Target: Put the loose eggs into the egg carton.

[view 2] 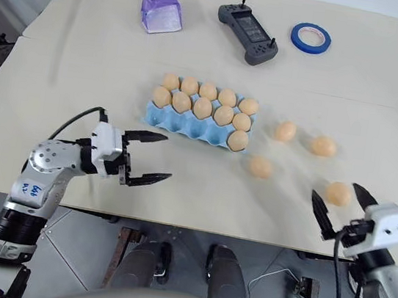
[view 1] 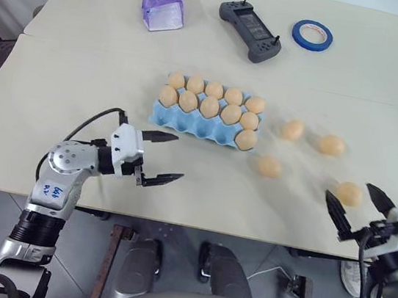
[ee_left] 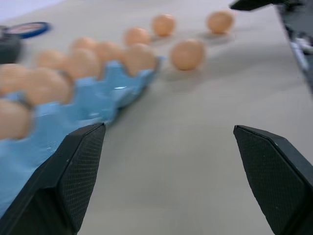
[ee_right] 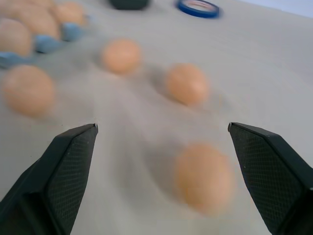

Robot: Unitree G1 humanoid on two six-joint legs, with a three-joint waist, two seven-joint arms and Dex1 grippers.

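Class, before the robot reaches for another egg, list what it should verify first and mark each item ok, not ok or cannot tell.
1. Right end effector open: ok.
2. Nearest loose egg lies between its fingers, not yet gripped: ok.
3. Left end effector open and holding nothing: ok.
4. Egg carton has free cups in its front row: ok.
5. Three other loose eggs lie apart on the table: ok.
6. Enough free cups for all four: ok.

Robot lab: handheld controller (view 1: 250, 31), tape roll (view 1: 312, 35)
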